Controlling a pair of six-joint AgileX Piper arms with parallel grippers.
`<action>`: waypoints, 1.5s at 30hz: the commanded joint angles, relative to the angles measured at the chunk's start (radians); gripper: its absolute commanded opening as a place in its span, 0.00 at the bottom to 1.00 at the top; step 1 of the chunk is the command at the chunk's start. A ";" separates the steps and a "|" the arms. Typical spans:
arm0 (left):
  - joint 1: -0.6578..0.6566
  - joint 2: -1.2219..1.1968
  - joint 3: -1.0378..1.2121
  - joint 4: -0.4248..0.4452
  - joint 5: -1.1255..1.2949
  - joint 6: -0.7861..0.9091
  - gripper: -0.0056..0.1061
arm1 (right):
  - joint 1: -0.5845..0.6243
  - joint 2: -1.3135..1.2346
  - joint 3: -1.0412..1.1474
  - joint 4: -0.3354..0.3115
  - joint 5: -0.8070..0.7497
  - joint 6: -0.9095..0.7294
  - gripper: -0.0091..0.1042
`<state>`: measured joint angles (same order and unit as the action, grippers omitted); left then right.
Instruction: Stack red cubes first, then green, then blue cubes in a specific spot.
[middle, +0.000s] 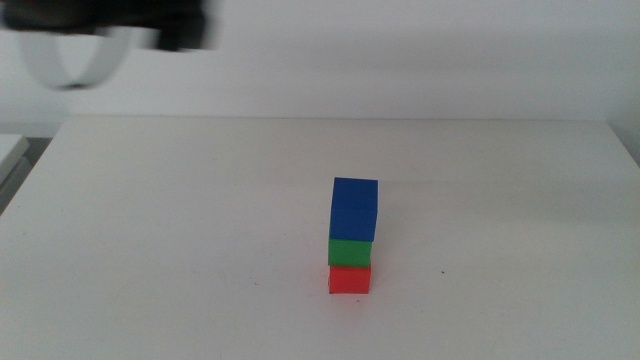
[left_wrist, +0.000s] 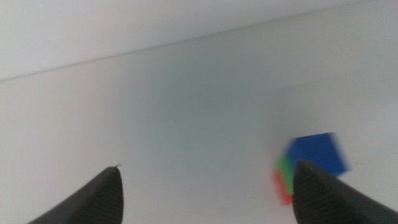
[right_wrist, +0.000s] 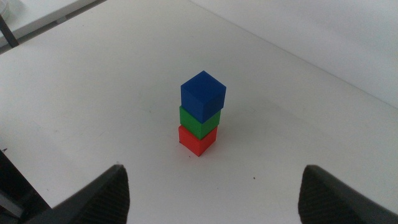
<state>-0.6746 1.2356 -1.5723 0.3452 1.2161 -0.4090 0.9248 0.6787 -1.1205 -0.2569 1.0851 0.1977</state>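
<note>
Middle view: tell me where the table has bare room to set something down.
Bare white table lies on every side of the stack: red cube, green cube, blue cube. Widest patch is left of it. Nothing is crowded; both grippers, left and right, hang open, clear of the stack.

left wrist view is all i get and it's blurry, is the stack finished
Observer: Yes. The middle view shows the blue cube on the green cube on the red cube.
Operator: is blue sitting square
Observer: No, in the right wrist view it looks turned a little against green.
Operator: where's the right tool
Observer: Back from the stack, open, holding nothing.
Operator: and my left tool
Observer: Open, empty, its arm blurred at the middle view's top left.
</note>
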 joint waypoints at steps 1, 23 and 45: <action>0.065 -0.110 0.056 -0.003 0.005 0.074 0.87 | 0.002 -0.004 0.002 -0.006 -0.009 -0.012 0.85; 0.538 -0.491 0.265 -0.441 -0.160 0.409 0.87 | 0.002 -0.005 0.002 -0.004 -0.009 -0.012 0.85; 0.538 -0.799 0.885 -0.420 -0.692 0.409 0.87 | -0.290 -0.128 0.434 0.098 -0.535 -0.012 0.85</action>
<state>-0.1387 0.4722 -0.7575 -0.0802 0.6007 0.0000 0.7041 0.5742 -0.7377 -0.1941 0.6342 0.1974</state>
